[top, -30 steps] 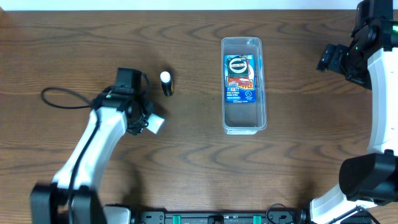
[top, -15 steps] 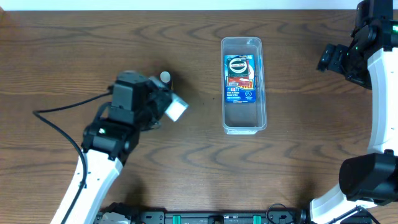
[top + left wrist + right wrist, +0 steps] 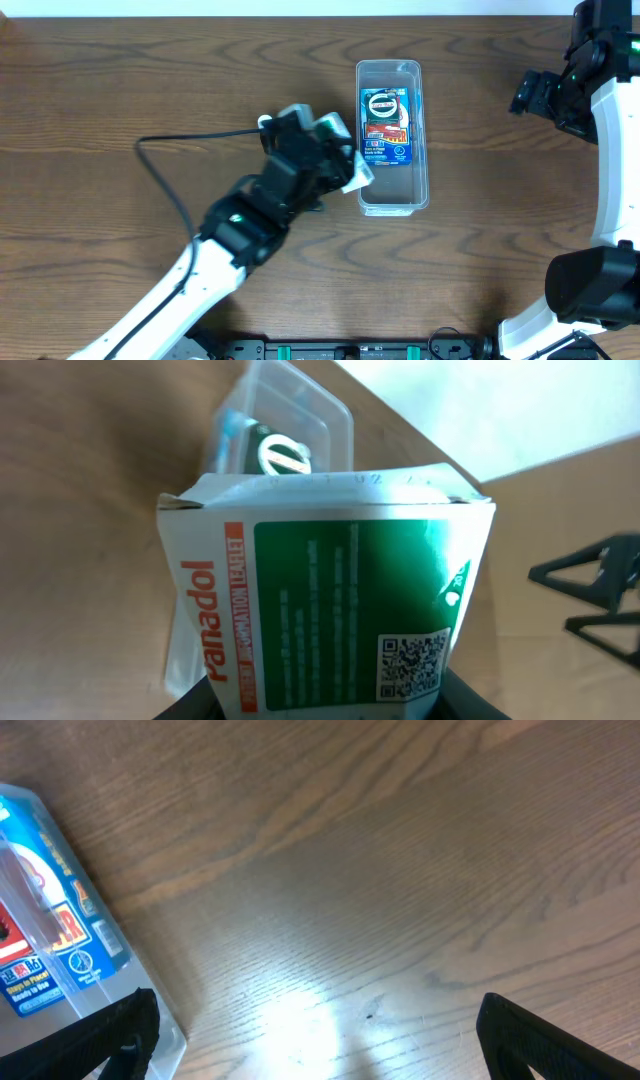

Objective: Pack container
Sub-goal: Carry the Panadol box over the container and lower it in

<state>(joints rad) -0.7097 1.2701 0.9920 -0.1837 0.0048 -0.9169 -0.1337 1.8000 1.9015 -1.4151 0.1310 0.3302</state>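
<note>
- Left end effector (image 3: 347, 168) grips the Panadol box (image 3: 330, 600) beside the container's (image 3: 424, 150) left wall.
- Right end effector (image 3: 320, 1040) fingers stand wide apart, empty, near the worktop's (image 3: 120, 80) right edge.

A green-and-white Panadol box (image 3: 330, 610) fills the near view, seemingly pinched between dark fingers (image 3: 468, 702) at its lower corners. Beyond its top edge, far left, the clear container (image 3: 322, 412) holds a packet (image 3: 278, 456).

A dark brown wooden table (image 3: 110, 70) with wavy grain is seen; a pale strip (image 3: 300, 6) is shown beyond its far edge.
</note>
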